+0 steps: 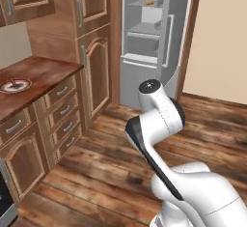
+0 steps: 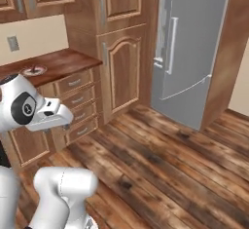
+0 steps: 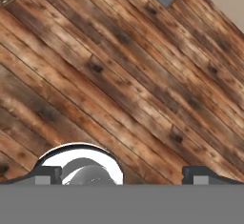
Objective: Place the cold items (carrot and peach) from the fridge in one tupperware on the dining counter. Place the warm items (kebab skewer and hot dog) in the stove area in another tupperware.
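1. While the arm stands folded over plank flooring (image 3: 124, 75), the gripper (image 3: 121, 175) points down with its dark finger tips far apart, holding nothing.
2. Floorboards are streaky brown wood with dark knots, laid diagonally in the hand view.
3. Ahead, the grey fridge (image 1: 149, 37) stands with its door swung open, showing pale flat shelves; a small orange item, likely the carrot (image 1: 150, 2), lies on an upper shelf.
4. Wooden cabinets (image 1: 94, 52) with arched panels flank it, and drawers (image 1: 62, 110) carry metal handles.
5. On the reddish counter (image 1: 43, 74) rests a round plate (image 1: 15, 84).
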You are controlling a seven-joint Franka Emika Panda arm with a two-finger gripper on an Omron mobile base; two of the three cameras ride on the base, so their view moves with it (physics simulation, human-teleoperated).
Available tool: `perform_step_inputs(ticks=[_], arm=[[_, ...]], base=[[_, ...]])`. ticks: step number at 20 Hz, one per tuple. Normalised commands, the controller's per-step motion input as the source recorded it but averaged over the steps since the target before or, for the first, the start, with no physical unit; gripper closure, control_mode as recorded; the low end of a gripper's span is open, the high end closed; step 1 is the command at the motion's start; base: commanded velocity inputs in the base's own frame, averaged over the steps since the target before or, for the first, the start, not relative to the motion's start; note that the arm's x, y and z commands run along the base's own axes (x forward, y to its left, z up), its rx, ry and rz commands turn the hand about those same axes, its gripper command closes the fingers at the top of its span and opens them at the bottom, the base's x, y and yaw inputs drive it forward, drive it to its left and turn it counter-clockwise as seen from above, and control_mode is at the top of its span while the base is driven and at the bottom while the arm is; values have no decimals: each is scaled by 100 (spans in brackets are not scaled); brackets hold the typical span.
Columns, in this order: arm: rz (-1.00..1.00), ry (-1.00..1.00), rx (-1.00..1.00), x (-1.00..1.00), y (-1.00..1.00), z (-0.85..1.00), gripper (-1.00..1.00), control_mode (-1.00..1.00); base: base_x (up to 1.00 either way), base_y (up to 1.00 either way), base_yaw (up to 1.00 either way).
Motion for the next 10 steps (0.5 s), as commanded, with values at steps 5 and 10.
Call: perform_step_inputs(ticks=[5, 10], arm=[[0, 0, 0, 0, 0, 0, -100, 100], [0, 0, 0, 0, 0, 0, -100, 100]], base=[[100, 41, -34], [85, 16, -44]])
